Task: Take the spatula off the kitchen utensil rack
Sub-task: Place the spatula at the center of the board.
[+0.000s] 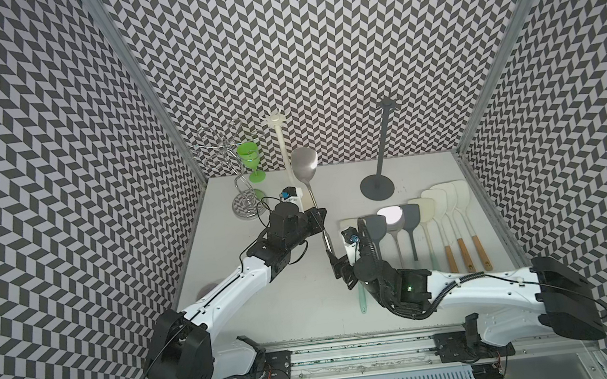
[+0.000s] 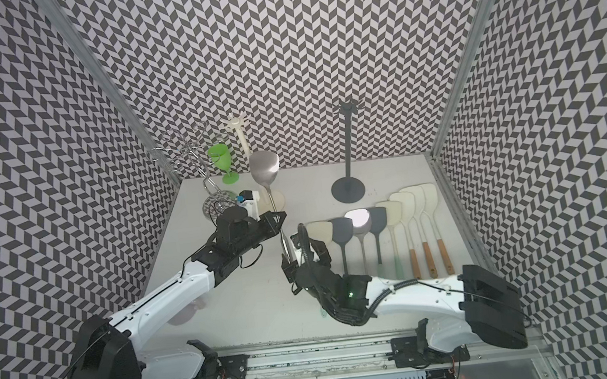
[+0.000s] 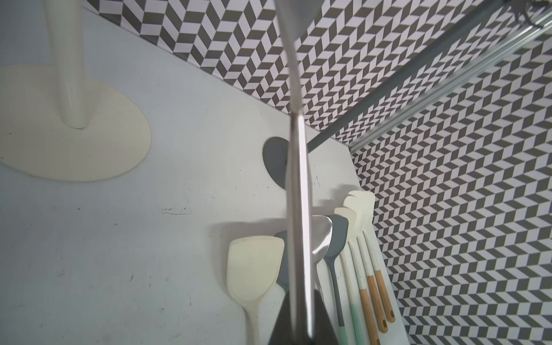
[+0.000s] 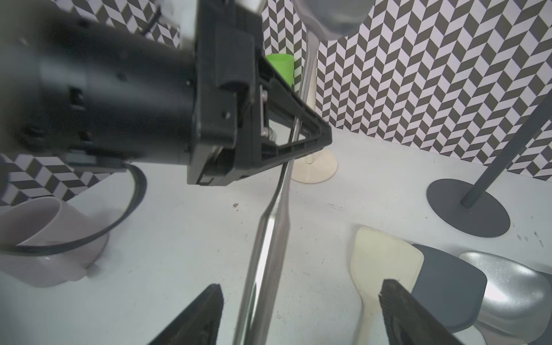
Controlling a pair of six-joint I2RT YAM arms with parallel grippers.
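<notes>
So: the metal spatula (image 1: 305, 164) looks clear of the cream utensil rack (image 1: 281, 143). It is in the air just in front of the post, blade up, handle angled down toward the robot, with nothing hooked on the pegs. The left gripper (image 1: 319, 216) is clamped on the thin shaft below the blade. The right gripper (image 4: 301, 291) has its jaws wide apart either side of the handle's thick end; in the right wrist view neither finger touches it. I read this as lift-off done and a set-down pending, with the left arm alone carrying. Next, I'd say, the right arm should back straight off without clipping the handle. Then the left lowers the spatula onto the bare table (image 1: 286, 296), short of the row of spatulas (image 1: 431, 215). The shaft is smooth with a long lever, so go slowly or it may swivel in the pinch.
</notes>
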